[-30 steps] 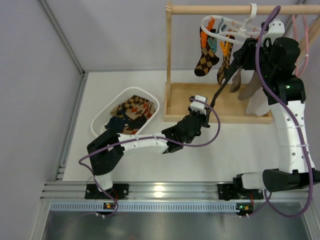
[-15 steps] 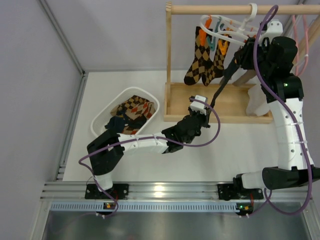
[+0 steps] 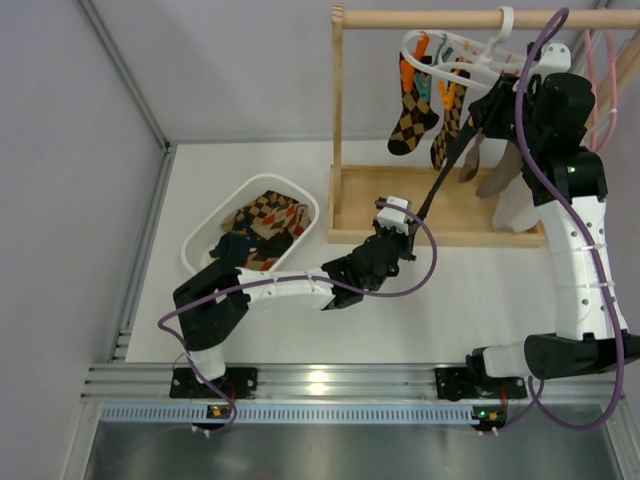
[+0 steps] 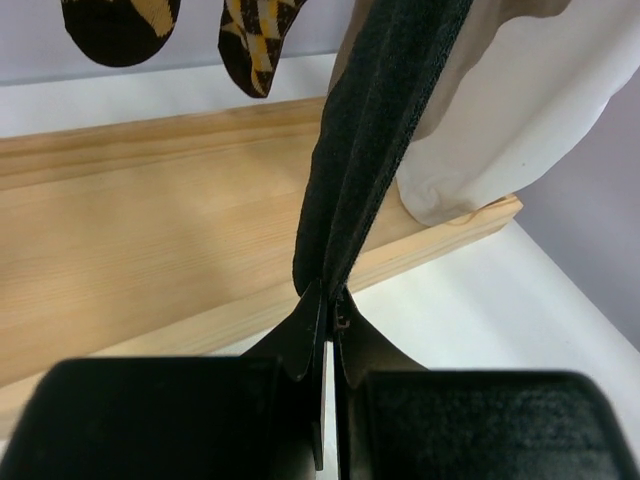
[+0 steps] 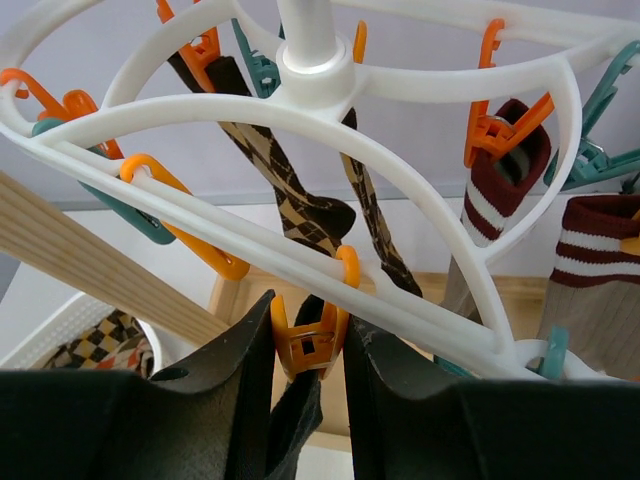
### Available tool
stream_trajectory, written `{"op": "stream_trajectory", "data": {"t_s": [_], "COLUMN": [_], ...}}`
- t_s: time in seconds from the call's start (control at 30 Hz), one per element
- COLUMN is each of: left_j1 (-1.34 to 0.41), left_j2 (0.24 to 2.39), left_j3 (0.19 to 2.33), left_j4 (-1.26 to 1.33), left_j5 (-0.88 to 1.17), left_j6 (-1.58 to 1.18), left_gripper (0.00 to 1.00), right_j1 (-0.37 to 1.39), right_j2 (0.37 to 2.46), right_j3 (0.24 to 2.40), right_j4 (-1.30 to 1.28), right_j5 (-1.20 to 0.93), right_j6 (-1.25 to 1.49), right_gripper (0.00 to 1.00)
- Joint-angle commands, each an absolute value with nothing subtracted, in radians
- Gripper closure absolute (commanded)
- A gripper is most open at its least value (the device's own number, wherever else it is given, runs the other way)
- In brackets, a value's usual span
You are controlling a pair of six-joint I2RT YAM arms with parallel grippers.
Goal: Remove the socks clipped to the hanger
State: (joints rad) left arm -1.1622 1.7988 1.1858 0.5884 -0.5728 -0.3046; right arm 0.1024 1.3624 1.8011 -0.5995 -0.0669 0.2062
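Bright, even light from above fills the top view, leaving faint soft shadows on the white surface [image 3: 480,290] and a spot of glare on the metal rail [image 3: 318,378]. In the left wrist view the left hand [image 4: 328,300] is a dark blur, and the dark sock [image 4: 380,120] it pinches is sharper. In the right wrist view the right hand [image 5: 308,330] is dark and soft around a crisper orange clip [image 5: 305,348], with sheen on the white hanger [image 5: 315,50].
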Motion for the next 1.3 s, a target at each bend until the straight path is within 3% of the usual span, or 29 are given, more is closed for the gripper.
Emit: {"op": "stream_trajectory", "data": {"t_s": [0.0,0.7,0.87,0.97,1.03,1.13,1.17,1.2,1.27], "left_j1": [-1.166,-1.167,-1.167,-1.167,-1.166,-1.166,-1.163,-1.149,-1.120], "left_j2": [1.744,1.623,1.413,1.286,1.215,1.160,1.145,1.122,1.111], "left_j3": [1.152,0.991,0.859,0.839,0.847,0.876,0.890,0.903,0.986], "left_j4": [0.638,0.637,0.623,0.551,0.459,0.316,0.269,0.218,-0.031], "left_j5": [-0.595,-0.635,-0.699,-0.744,-0.773,-0.871,-0.888,-0.925,-0.940], "left_j6": [-0.334,-0.373,-0.362,-0.339,-0.310,-0.284,-0.281,-0.285,-0.372], "left_gripper": [1.00,1.00,1.00,1.00,1.00,1.00,1.00,1.00,1.00], "right_j1": [0.101,0.106,0.107,0.107,0.107,0.109,0.107,0.107,0.107], "right_j2": [1.342,1.350,1.304,1.284,1.284,1.275,1.261,1.250,1.214], "right_j3": [1.844,1.833,1.766,1.738,1.735,1.718,1.697,1.683,1.636], "right_j4": [-0.540,-0.532,-0.493,-0.474,-0.474,-0.472,-0.469,-0.457,-0.442], "right_j5": [-0.041,0.005,-0.038,-0.043,-0.054,-0.069,-0.074,-0.074,-0.075], "right_j6": [0.261,0.267,0.255,0.258,0.258,0.265,0.267,0.273,0.278], "right_gripper": [1.00,1.00,1.00,0.87,0.65,0.56,0.49,0.30,0.20]}}
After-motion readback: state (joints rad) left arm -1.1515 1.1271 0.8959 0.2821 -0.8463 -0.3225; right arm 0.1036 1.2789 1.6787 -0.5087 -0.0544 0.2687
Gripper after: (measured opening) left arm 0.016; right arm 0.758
